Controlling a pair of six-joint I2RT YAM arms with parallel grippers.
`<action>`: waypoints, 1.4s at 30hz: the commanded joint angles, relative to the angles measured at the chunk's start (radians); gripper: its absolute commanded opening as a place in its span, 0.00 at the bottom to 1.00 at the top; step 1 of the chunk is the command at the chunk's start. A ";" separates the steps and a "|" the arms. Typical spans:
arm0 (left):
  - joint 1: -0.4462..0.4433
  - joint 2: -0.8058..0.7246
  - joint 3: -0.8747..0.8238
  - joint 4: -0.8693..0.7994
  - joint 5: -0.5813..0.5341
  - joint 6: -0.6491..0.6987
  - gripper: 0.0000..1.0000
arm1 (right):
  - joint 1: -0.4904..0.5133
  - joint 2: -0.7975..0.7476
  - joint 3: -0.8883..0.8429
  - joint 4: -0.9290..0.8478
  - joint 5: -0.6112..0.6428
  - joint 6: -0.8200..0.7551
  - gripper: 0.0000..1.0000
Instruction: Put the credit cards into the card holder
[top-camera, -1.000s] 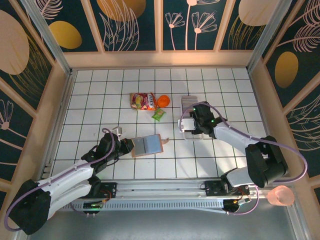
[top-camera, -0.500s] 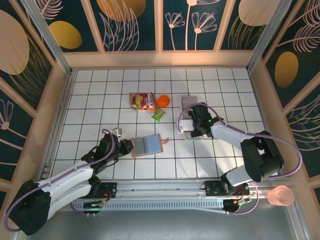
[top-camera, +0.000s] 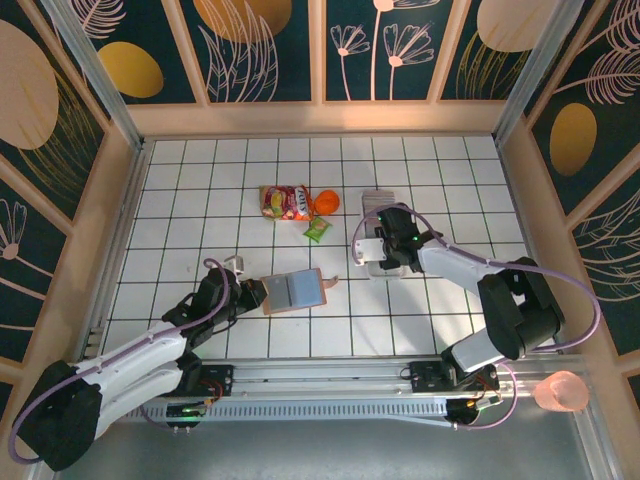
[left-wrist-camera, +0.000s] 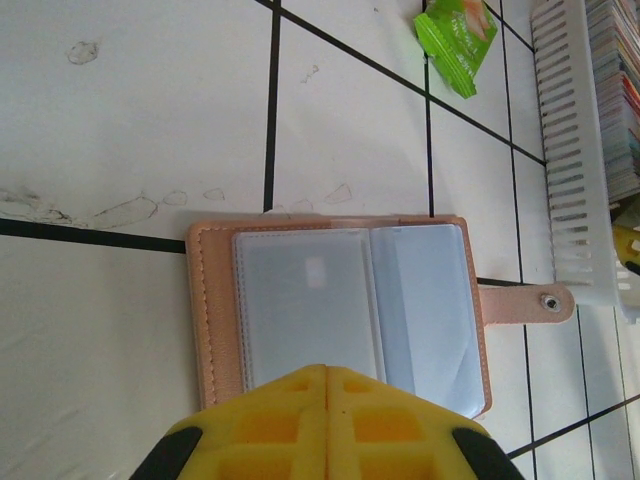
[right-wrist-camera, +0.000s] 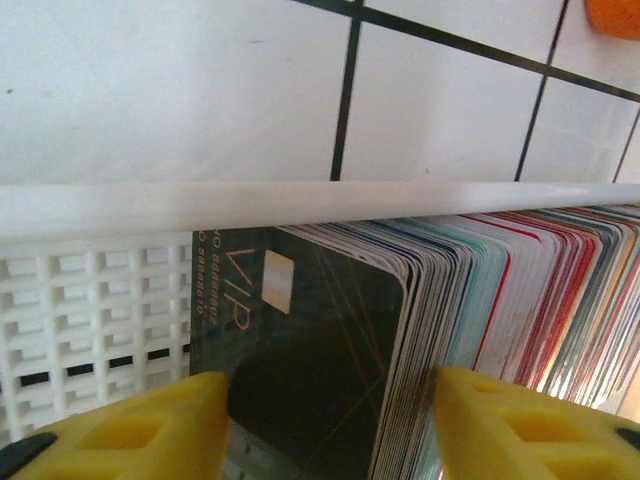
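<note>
Cards (right-wrist-camera: 480, 300) stand on edge in a dense row inside the white tray (right-wrist-camera: 100, 290), and the front one is a dark card (right-wrist-camera: 310, 370) with "VIP" printed on it. The right gripper (right-wrist-camera: 330, 420) is at the near end of this tray with its yellow fingers (right-wrist-camera: 130, 420) apart, one on each side of the front cards; I cannot tell if they already touch a card. From above, the right gripper (top-camera: 385, 245) sits over the near half of the tray (top-camera: 378, 205). The holder (top-camera: 295, 290) lies open and flat on the table, left of the tray and closer to the arm bases, its snap tab pointing toward the tray. Its grey pockets face up in the left wrist view, where the holder (left-wrist-camera: 340, 310) is partly hidden by the yellow fingers. The left gripper (left-wrist-camera: 325, 400) has its fingers pressed together at the holder edge far from the tray. A green packet (left-wrist-camera: 455, 40) lies just left of the tray, apart from the holder.
</note>
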 joint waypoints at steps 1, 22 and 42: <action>-0.005 -0.009 -0.014 0.001 -0.002 0.008 0.06 | 0.003 -0.030 0.025 0.016 0.023 -0.017 0.51; -0.003 -0.013 -0.009 -0.012 0.011 -0.005 0.03 | 0.003 -0.070 0.017 0.007 0.024 -0.022 0.40; -0.005 -0.013 -0.003 -0.016 0.018 -0.010 0.01 | -0.002 -0.105 0.008 0.013 0.030 -0.017 0.30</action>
